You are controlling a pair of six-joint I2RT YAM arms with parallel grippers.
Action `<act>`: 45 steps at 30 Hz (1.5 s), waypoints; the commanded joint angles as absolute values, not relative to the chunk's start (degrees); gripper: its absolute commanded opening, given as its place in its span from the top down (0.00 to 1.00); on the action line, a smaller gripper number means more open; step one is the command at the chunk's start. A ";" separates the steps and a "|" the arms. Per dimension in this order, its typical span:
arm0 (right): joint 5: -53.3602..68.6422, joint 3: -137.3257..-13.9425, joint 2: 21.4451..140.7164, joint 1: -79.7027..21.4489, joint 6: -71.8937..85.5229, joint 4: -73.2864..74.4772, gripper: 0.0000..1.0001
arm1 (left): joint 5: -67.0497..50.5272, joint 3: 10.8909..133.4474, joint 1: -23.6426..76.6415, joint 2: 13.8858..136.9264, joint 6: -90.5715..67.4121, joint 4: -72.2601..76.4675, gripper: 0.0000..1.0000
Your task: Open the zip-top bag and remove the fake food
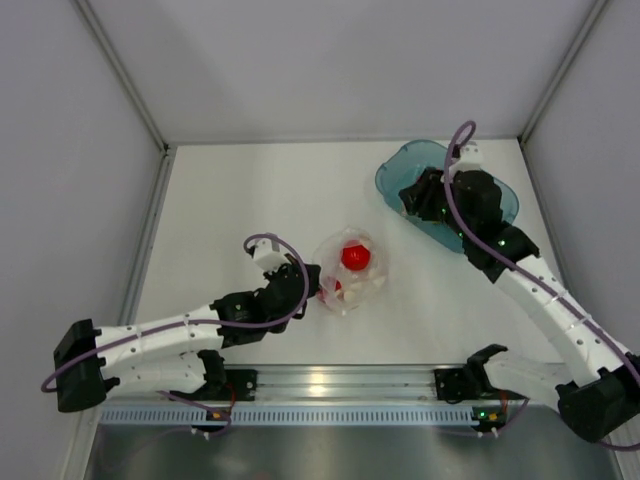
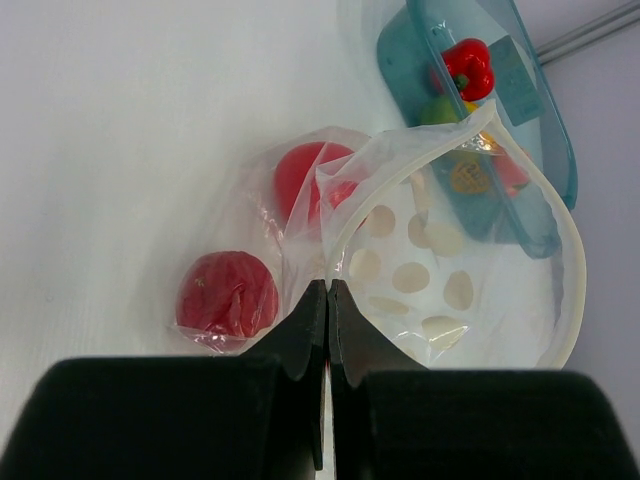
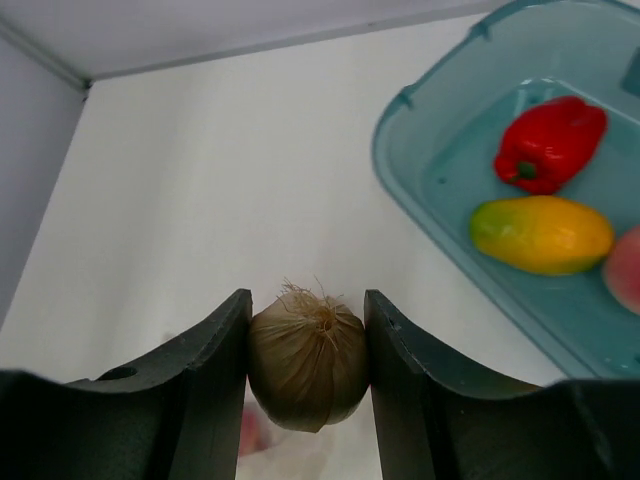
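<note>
The zip-top bag (image 1: pixel 352 275) lies mid-table, clear with white dots (image 2: pixel 410 277), its mouth gaping wide. My left gripper (image 1: pixel 312 285) (image 2: pixel 328 287) is shut on the bag's near edge. Two red pieces of fake food (image 2: pixel 228 293) (image 2: pixel 303 176) sit inside the bag; one shows as a red ball (image 1: pixel 355 256) from above. My right gripper (image 1: pixel 413 197) (image 3: pixel 308 300) hovers by the teal tub's near-left rim, shut on a brown onion (image 3: pixel 308 365) with a fibrous tuft. The top view hides the onion behind the gripper.
The teal oval tub (image 1: pixel 398 165) (image 3: pixel 400 190) stands at the back right. It holds a red pepper (image 3: pixel 550 145), a yellow mango (image 3: pixel 540 233) and a pinkish piece (image 3: pixel 625 272). White walls close in the table's back and sides.
</note>
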State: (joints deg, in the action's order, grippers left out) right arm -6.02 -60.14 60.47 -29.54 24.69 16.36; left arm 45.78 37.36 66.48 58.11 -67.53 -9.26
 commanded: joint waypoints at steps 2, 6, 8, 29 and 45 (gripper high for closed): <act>-2.99 -63.54 64.85 -17.44 25.40 18.28 0.68 | 45.97 38.14 66.71 57.13 -66.97 -9.58 1.00; -3.08 -64.24 70.30 -10.47 25.23 16.27 0.67 | 45.27 38.14 66.71 56.78 -66.80 -9.58 1.00; -4.04 -65.38 74.17 -8.10 24.35 16.35 0.66 | 45.09 38.23 66.71 56.69 -66.45 -9.58 1.00; -1.49 -93.41 109.51 -9.13 20.13 14.06 0.49 | 42.01 39.46 66.71 57.66 -65.39 -9.58 1.00; -0.97 -86.67 98.72 -12.65 20.56 16.17 0.23 | 42.63 39.46 66.71 55.28 -63.81 -9.58 1.00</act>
